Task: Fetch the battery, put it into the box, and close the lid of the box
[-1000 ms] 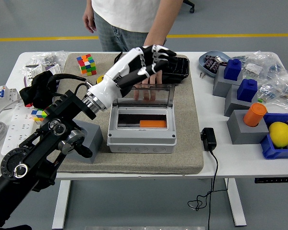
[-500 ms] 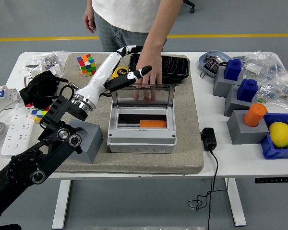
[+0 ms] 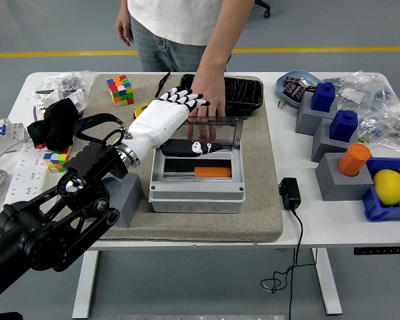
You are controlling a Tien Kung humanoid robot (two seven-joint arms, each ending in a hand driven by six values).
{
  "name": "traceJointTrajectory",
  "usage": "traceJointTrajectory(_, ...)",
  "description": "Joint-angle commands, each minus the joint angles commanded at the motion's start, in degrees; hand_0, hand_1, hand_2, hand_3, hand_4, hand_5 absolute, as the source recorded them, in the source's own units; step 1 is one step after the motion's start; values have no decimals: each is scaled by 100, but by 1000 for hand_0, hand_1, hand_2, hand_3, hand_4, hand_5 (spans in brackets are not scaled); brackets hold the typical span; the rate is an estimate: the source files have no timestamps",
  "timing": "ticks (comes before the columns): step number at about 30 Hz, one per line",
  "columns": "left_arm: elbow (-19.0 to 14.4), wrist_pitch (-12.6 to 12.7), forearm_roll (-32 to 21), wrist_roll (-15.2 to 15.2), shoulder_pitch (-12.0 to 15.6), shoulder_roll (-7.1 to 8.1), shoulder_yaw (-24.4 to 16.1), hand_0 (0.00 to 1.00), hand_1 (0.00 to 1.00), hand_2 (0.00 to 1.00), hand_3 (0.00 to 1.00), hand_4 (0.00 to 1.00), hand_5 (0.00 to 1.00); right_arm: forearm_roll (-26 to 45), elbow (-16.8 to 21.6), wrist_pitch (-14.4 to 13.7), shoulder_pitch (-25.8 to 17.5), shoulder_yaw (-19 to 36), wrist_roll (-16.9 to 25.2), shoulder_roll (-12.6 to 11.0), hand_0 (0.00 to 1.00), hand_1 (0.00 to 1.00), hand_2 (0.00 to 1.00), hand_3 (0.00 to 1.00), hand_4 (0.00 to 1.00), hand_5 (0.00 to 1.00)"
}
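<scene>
an orange battery lies flat inside the open grey box, its long axis running left to right along the box's near inner wall, toward the right side of the well. the clear lid stands raised at the box's far edge, tilted a little back. the robot's left hand, white-backed with black-and-white fingers, reaches in from the lower left on a black arm, palm down, fingers stretched forward and loosely spread over the lid's top left edge; the thumb juts right, in front of the lid and above the box's opening. it grips nothing that can be seen. a person at the far side rests a hand on the lid's top edge, just right of the robot's fingers. the box sits on a grey mat on the white table. behind it is a black tray; a rubik's cube lies at the mat's far left. no writing is legible on box or battery. the right arm is out of view.
</scene>
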Motion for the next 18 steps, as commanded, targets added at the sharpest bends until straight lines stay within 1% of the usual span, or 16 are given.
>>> traceJointTrajectory(5,85,-127,0,87,-27,20,37,998,998,984,880,998,998,4,-2,0,7,-6,1,-6,906,786,771,798,998,998)
traceJointTrajectory(6,87,-135,0,92,-26,23,41,998,998,980,808,998,998,2,-1,0,7,-4,1,-6,905,783,771,798,998,998)
traceJointTrajectory(9,72,-183,0,102,-11,49,86,998,998,980,808,998,998,7,-3,-1,1,-10,-1,-2,905,783,771,798,998,998)
traceJointTrajectory(11,45,-118,0,24,12,74,124,998,998,980,808,998,998,2,-1,-1,-3,-5,-4,0,905,783,771,798,998,998)
traceJointTrajectory(12,17,-102,0,-2,27,90,143,998,998,886,601,998,998,2,-1,-3,-4,-5,-5,1,905,785,770,798,998,998)
traceJointTrajectory(17,-227,-72,0,-93,103,175,225,998,998,886,601,998,998,13,-1,-4,-2,-17,-9,-1,905,785,770,798,998,998)
traceJointTrajectory(18,-281,-70,0,-93,111,190,246,998,998,835,546,998,998,13,-2,-3,1,-18,-10,0,905,784,770,798,998,998)
